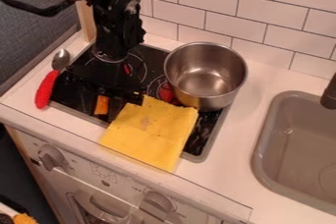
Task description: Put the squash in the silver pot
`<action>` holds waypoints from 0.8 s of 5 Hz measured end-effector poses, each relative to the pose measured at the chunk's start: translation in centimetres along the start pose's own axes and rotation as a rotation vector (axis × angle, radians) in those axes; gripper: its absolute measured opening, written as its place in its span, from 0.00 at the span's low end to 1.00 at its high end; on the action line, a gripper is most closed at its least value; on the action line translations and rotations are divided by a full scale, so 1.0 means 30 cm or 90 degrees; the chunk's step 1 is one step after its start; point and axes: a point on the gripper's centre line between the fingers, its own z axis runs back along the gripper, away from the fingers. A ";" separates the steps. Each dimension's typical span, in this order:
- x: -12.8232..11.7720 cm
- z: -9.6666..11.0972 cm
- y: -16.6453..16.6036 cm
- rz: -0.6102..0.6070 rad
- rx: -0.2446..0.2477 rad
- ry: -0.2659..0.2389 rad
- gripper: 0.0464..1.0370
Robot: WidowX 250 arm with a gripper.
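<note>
The black gripper [105, 101] hangs low over the front left of the dark stove top, left of the yellow cloth. A small orange piece [101, 105], which may be part of the squash, shows at its lower end; the black gripper and dark stove blend together there, and I cannot tell whether it is held. The silver pot [205, 78] stands upright at the back right of the stove, to the right of the gripper. Its visible inside is bare metal.
A yellow cloth [152, 132] lies over the stove's front edge, just before the pot. A spoon with a red handle [46, 89] lies along the left side. The sink [295, 144] is at right, the tiled wall behind.
</note>
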 end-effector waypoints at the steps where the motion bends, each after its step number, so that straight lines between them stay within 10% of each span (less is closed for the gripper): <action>1: 0.018 0.057 0.024 -0.046 -0.009 -0.038 0.37; 2: 0.063 0.137 0.053 -0.076 -0.039 -0.074 0.37; 4: 0.160 0.303 -0.222 -0.221 -0.157 -0.139 0.37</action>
